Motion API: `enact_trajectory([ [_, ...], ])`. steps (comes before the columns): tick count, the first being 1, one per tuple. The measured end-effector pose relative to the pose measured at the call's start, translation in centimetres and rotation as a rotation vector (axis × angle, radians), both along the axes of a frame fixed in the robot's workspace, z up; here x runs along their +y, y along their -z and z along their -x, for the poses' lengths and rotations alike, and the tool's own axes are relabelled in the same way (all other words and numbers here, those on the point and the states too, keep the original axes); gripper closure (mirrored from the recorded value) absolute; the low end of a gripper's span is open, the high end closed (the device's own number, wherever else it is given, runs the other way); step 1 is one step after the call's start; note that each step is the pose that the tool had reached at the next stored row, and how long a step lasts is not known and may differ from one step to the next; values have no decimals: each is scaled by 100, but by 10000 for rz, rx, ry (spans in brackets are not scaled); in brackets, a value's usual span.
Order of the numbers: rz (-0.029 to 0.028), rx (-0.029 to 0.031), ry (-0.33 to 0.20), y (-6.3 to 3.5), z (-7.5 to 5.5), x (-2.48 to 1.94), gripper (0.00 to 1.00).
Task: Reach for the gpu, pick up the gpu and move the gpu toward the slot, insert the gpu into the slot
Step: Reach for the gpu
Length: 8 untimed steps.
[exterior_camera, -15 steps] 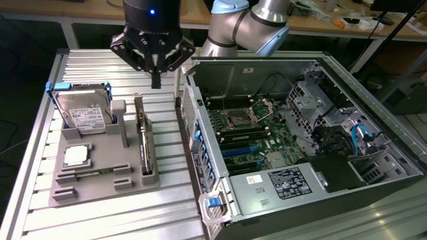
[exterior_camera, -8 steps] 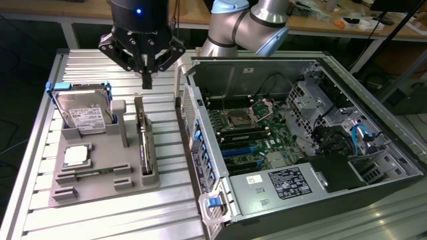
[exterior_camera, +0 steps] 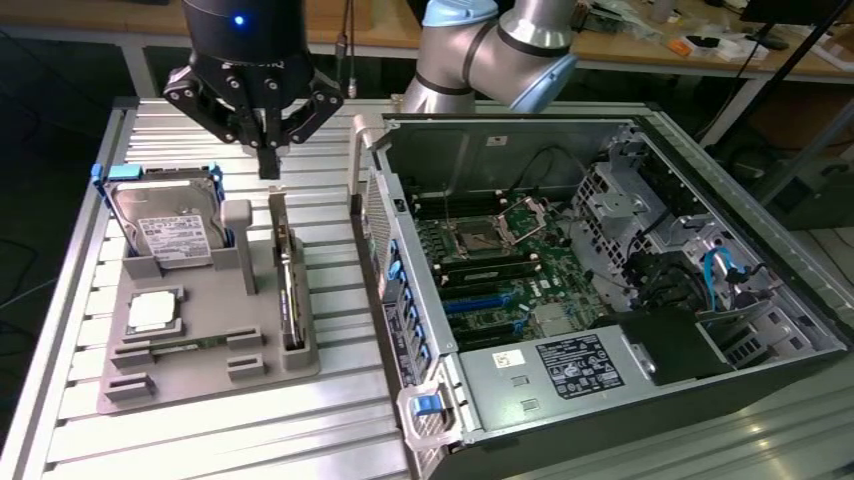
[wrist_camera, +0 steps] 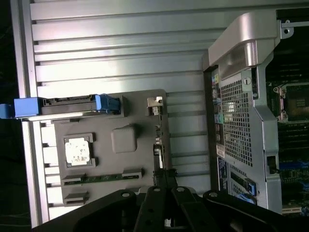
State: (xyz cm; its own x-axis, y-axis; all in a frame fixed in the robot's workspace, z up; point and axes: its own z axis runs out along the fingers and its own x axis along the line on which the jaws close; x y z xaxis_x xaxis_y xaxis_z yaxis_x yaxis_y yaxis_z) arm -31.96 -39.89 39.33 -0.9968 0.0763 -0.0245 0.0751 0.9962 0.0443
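The gpu (exterior_camera: 284, 290) is a long, thin dark card standing on edge in the grey holder (exterior_camera: 200, 375), at the holder's side nearest the computer case. In the wrist view the gpu (wrist_camera: 158, 140) shows edge-on, with its silvery bracket end beside it. My gripper (exterior_camera: 271, 165) hangs in the air above the card's middle, fingers pressed together and holding nothing. Its fingertips (wrist_camera: 164, 175) sit over the card's line in the wrist view. The slot (exterior_camera: 483, 298) is a blue strip on the green motherboard inside the open case, to the exterior view's right of the gripper.
A silver hard drive (exterior_camera: 167, 228) with blue end clips stands in the holder, and a square processor chip (exterior_camera: 154, 310) lies in front of it. The open computer case (exterior_camera: 400, 290) rises right beside the holder. The ribbed metal table (exterior_camera: 240, 430) carries everything.
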Motion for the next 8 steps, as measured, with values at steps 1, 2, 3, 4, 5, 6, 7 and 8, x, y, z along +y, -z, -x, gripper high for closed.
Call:
enact_trajectory([
  [1,0,1,-1,0,22,0,89],
  [2,0,0,-1,0,42,0,89],
  [3,0,1,-1,-1,62,0,89],
  [4,0,0,-1,0,82,0,89],
  [5,0,0,-1,0,99,0,89],
  [6,-1,-1,-1,0,104,0,89],
  [7,-1,0,-1,0,104,0,89],
  [8,-1,0,-1,0,104,0,89],
])
